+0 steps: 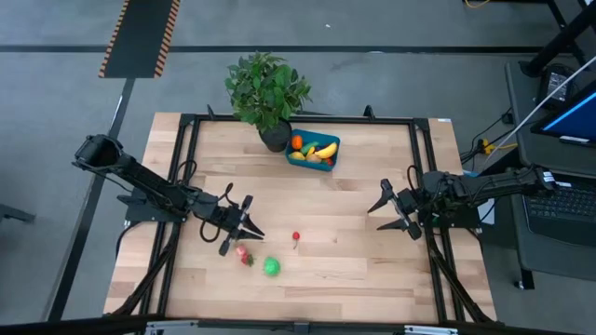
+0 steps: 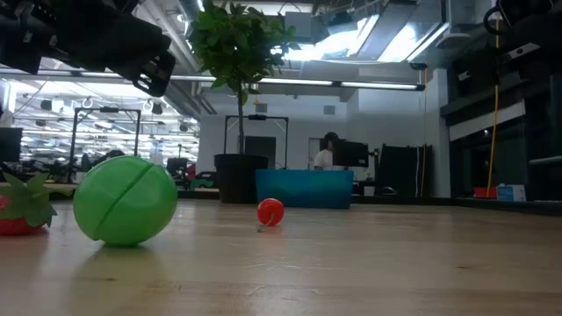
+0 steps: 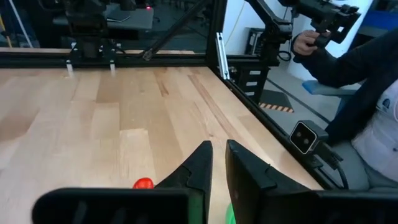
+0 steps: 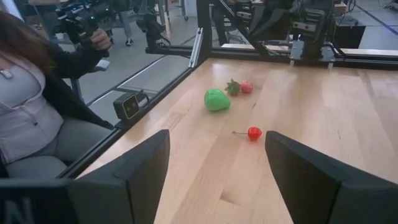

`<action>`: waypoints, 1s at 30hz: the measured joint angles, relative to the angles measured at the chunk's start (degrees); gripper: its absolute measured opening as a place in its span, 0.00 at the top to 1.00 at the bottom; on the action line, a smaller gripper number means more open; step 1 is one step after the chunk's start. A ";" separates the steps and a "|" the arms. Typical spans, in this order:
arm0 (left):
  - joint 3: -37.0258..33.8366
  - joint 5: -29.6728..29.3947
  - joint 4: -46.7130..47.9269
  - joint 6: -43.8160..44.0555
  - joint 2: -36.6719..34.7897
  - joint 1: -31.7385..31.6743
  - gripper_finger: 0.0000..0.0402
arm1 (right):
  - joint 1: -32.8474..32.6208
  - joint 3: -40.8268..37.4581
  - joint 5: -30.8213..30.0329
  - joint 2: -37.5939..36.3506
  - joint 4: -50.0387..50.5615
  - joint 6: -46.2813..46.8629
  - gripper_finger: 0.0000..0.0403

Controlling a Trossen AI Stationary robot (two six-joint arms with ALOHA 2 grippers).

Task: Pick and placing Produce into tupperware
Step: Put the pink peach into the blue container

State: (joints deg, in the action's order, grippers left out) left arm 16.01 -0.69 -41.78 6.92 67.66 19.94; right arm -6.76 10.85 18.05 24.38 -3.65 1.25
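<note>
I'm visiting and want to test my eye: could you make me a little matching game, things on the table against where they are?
Things:
1. green piece
2. banana
3. small red piece with a stem
4. potted plant

Places:
A. inside the teal tupperware
B. alone, mid-table between the arms
C. beside the strawberry, near the left gripper
D. at the table's far edge

Pairs: 1-C, 2-A, 3-B, 4-D

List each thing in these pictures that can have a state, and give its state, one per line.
Left gripper: nearly shut, empty, above the strawberry.
Right gripper: open, empty.
Tupperware: lidless, holding several produce pieces.
Green piece: loose on the table.
Cherry: loose on the table.
Strawberry: on the table.
</note>
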 joint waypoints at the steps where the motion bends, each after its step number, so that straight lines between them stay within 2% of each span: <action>1: 0.00 0.00 0.00 0.10 0.00 0.00 0.90 | 0.00 0.00 0.00 0.00 0.00 0.00 0.34; 6: 0.00 -0.65 0.04 3.32 0.00 -0.20 0.88 | 0.00 0.00 0.01 0.00 0.01 0.80 0.34; 9: 0.00 -5.98 0.48 7.70 0.00 -0.52 0.86 | 0.00 0.00 -0.01 0.00 0.01 2.20 0.34; 11: 0.00 -7.31 1.32 7.97 0.02 -0.51 0.83 | 0.00 0.00 -0.01 0.00 0.01 3.01 0.34; 23: 0.00 -17.22 6.85 10.80 0.04 -0.48 0.52 | 0.00 0.00 0.01 -0.02 -1.59 3.20 0.34; 26: 0.00 -17.70 7.91 11.75 0.04 -0.48 0.46 | -0.02 0.00 0.01 -0.02 -2.10 3.22 0.34; 30: 0.16 -17.72 7.59 8.64 0.04 -0.14 0.42 | 0.00 0.00 0.01 -0.02 -2.28 3.32 0.34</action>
State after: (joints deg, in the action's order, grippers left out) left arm 16.17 -18.40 -34.19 15.56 67.70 19.80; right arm -6.76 10.85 18.06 24.36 -5.93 4.57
